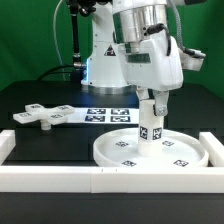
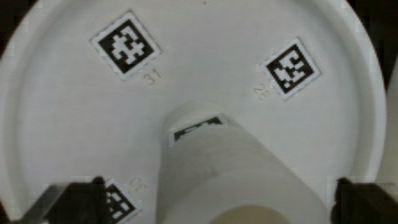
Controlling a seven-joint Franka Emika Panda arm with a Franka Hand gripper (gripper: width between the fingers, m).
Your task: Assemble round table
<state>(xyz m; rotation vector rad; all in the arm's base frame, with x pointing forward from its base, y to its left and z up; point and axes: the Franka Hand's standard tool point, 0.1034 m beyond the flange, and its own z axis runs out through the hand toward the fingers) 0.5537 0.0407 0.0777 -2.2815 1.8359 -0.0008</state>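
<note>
The large rimmed round disc (image 1: 115,151) lies flat near the front rail, tags facing up. The short cylindrical leg (image 1: 151,130) stands upright at its centre. My gripper (image 1: 153,100) is directly above the leg, with its fingers down around the leg's top. In the wrist view the leg (image 2: 222,165) rises from the disc (image 2: 196,70) between my two dark fingers (image 2: 80,203). The left finger stands well apart from the leg and the right one is close beside it; the gripper (image 2: 214,205) is open and holds nothing. The flat cross-shaped base (image 1: 40,115) lies on the black table at the exterior view's left.
The marker board (image 1: 105,113) lies flat behind the disc. Long white border rails run along the front (image 1: 100,180) and at the exterior view's right (image 1: 214,150). The arm's white base (image 1: 100,60) stands at the back.
</note>
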